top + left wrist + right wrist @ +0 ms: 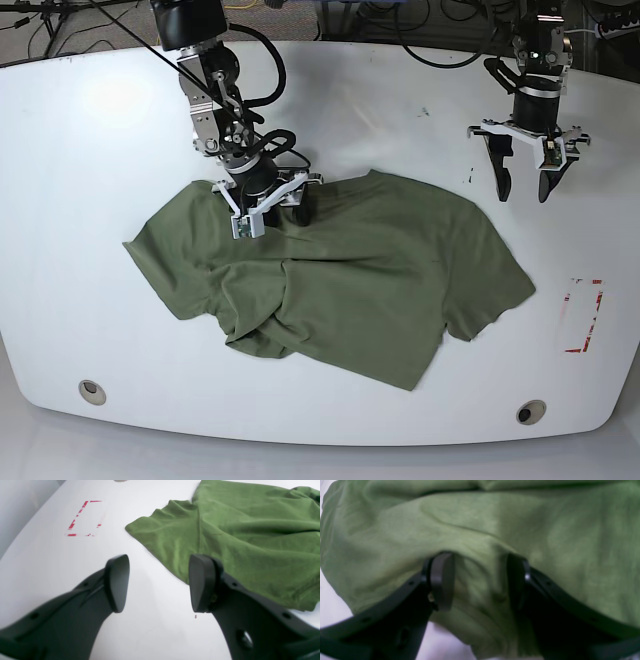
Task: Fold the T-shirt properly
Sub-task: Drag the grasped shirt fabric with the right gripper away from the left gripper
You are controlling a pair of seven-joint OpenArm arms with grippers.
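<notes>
The olive-green T-shirt [350,280] lies rumpled in the middle of the white table [100,120], with folds running across its body. In the base view my right gripper [272,208] hangs over the shirt's far edge. The right wrist view shows its jaws [480,580] standing apart, a ridge of T-shirt [495,525] between the fingers. My left gripper [525,188] hangs open over bare table at the far right, away from the cloth. In the left wrist view the left gripper [160,582] holds nothing, and the T-shirt's [237,542] sleeve lies just beyond its right finger.
Red tape corner marks [583,315] sit on the table near the right edge, also seen in the left wrist view as red tape marks [82,520]. Two round holes [92,391] [531,412] lie near the front edge. Cables run behind the table.
</notes>
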